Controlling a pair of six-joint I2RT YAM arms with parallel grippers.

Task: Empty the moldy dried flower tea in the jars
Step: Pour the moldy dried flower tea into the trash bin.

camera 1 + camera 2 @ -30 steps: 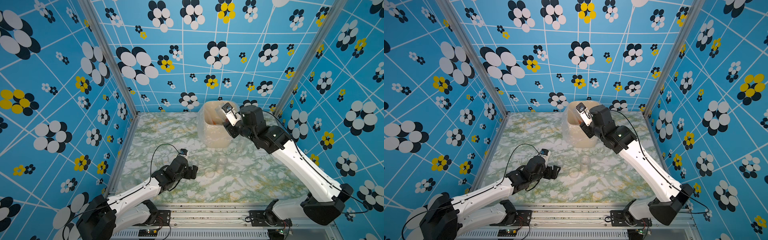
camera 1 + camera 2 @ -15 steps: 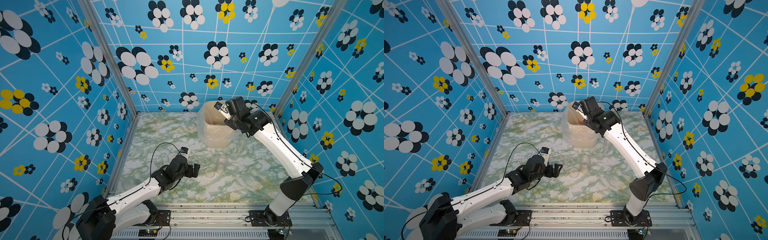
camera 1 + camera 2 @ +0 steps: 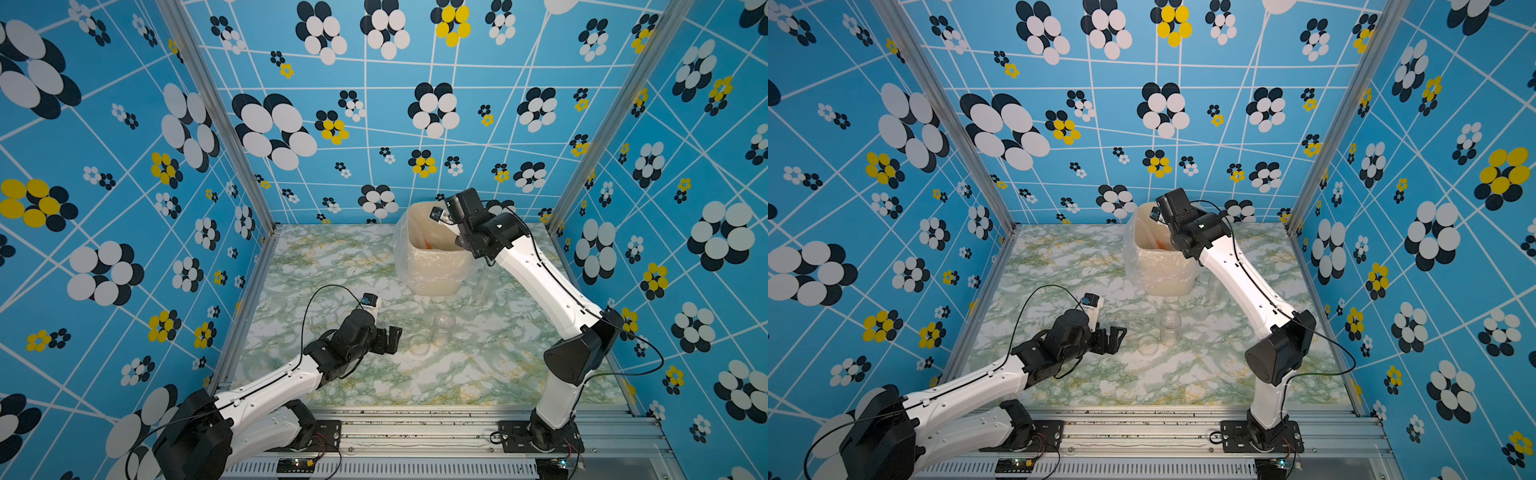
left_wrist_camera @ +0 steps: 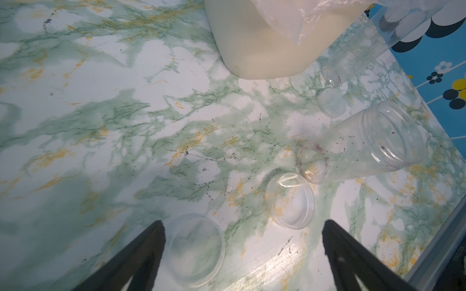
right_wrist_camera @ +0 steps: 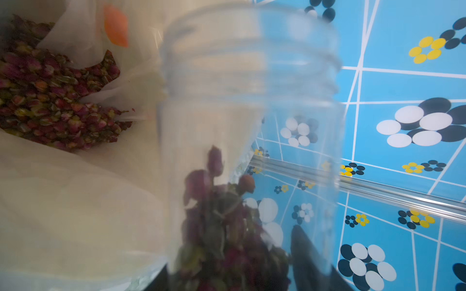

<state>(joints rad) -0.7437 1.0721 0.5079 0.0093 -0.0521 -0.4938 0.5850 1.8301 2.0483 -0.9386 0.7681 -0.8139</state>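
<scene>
While the right end effector [image 5: 234,274] clasps a clear jar [image 5: 252,113] at the lined bin [image 3: 432,266], we find dried rose buds [image 5: 222,226] lodged near its base. We advise tipping steeper, mouth kept inside the rim. Left end effector [image 4: 243,224] stands released over loose lids [image 4: 290,201] on the worktop [image 4: 100,100].

The table [image 3: 332,266] is gleaming, a glossy marble-look sheet. The bin [image 3: 432,272] is looking like matt beige plastic under a thin, crinkly clear liner [image 3: 400,249]. The jar [image 5: 249,75] and lids [image 4: 290,201] are shining as smooth clear plastic; the tea [image 5: 50,100] is lying dry and rough. Metal posts [image 3: 216,112] are glinting, brushed. Printed walls [image 3: 374,137] are looking matt.
</scene>
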